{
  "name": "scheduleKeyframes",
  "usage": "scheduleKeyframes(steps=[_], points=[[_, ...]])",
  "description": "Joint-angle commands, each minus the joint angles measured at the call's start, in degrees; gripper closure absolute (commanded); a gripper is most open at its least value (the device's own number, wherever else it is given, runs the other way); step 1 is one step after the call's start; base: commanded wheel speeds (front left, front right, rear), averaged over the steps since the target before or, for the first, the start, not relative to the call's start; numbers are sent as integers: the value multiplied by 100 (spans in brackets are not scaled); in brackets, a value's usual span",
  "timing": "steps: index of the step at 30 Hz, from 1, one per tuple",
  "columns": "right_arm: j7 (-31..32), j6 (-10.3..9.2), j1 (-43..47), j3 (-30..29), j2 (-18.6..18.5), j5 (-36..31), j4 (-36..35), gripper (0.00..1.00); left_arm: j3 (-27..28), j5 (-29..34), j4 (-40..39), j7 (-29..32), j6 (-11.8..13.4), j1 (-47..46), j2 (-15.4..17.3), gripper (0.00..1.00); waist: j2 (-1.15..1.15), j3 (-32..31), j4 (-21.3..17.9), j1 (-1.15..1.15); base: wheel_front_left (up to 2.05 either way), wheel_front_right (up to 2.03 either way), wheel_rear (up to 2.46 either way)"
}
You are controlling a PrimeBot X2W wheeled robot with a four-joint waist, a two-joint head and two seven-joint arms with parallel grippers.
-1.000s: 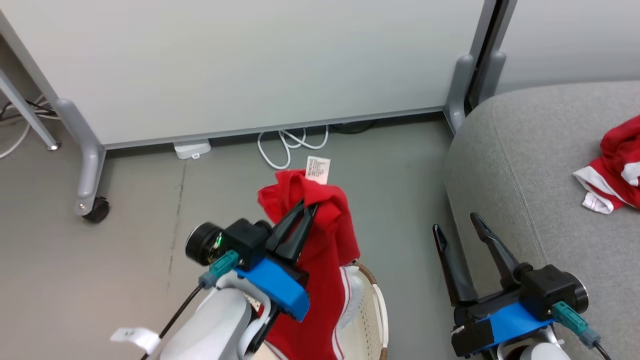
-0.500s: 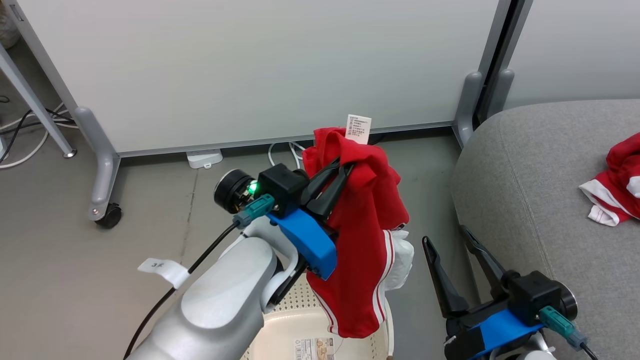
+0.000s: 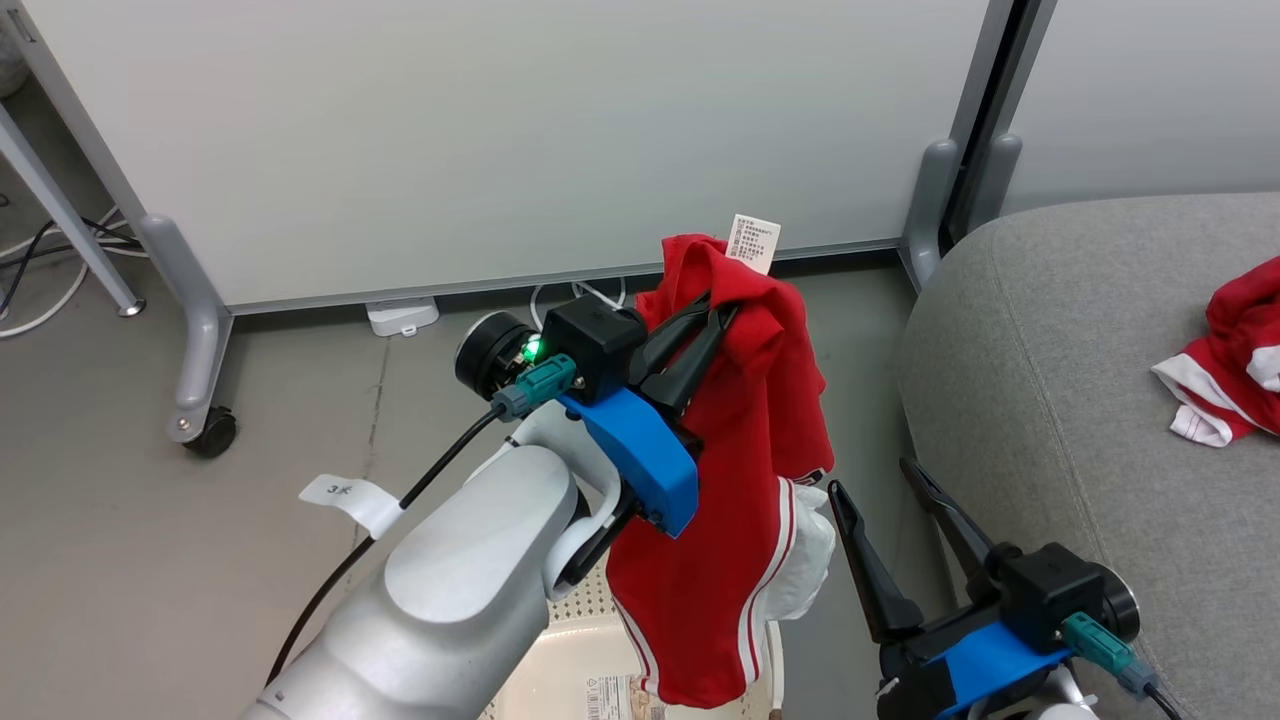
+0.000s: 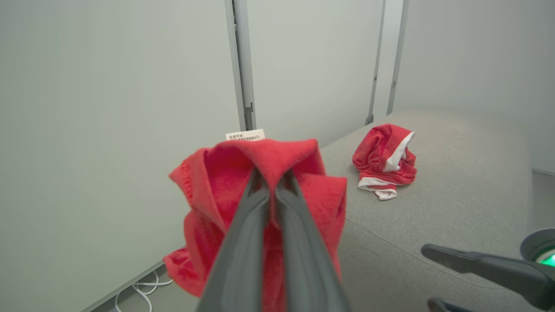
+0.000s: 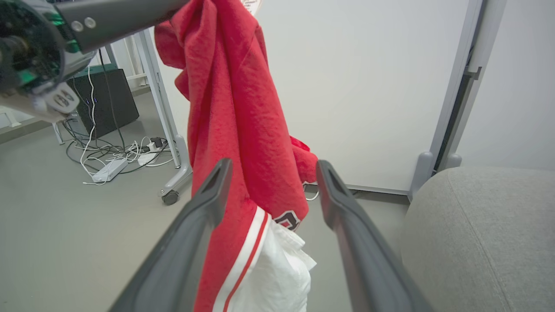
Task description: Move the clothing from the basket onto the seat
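Hanging from the left jaws, pinched shut on its top fold, the red garment [image 3: 745, 500] droops long-axis downward above the basket [image 3: 545, 665]; the right jaws stand wide and empty just beside it; the seat [image 3: 1050, 400] lies farther right, the other red garment [image 3: 1230, 350] already on it, so the carry should go rightward.

Likely office: wheeled partitions [image 3: 500, 130], floor cables [image 5: 93, 158].
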Motion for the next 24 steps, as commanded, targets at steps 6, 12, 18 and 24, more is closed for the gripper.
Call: scheduleKeyframes(steps=[6,12,18,24], points=[[116,3,-169,266,-6,25,101,0,-63,-103,100,-97,-9,-151,-13,100,0,30,1,0,0,0,0],[510,3,-748,580,-9,-3,576,0,-141,-152,164,-122,-9,-225,-37,100,0,81,-7,0,0,0,0],[728,3,-1538,783,-7,229,1493,0,-255,-202,194,-154,-9,-272,-84,100,0,130,25,0,0,0,0],[781,3,-2192,1115,-8,414,2478,0,-386,-272,227,-175,-9,-328,-129,100,0,128,102,0,0,0,0]])
